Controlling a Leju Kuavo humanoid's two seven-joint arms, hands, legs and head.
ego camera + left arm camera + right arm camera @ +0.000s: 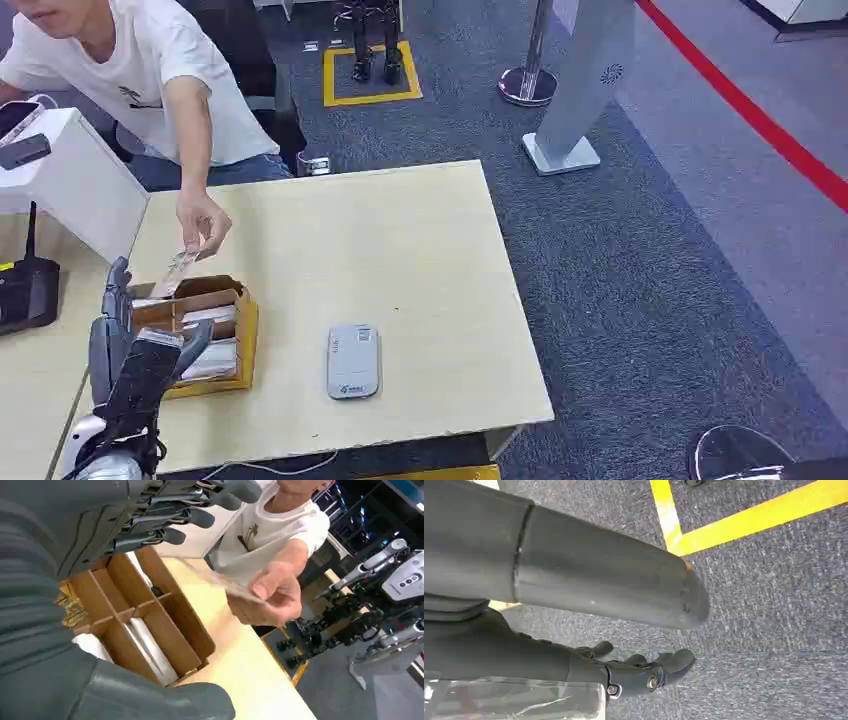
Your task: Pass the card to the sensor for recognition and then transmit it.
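At the table's (400, 230) left end, a seated person's hand (203, 222) pinches a card (178, 268) just above the far edge of a compartmented cardboard box (243, 330). The robot's left hand (125, 340) hovers over the box, fingers spread apart and holding nothing, close to the card. On the table to the box's right lies the grey sensor (353, 360), apart from both. The right hand (644, 672) hangs over grey carpet beside yellow floor tape (734, 525), fingers loosely apart, empty.
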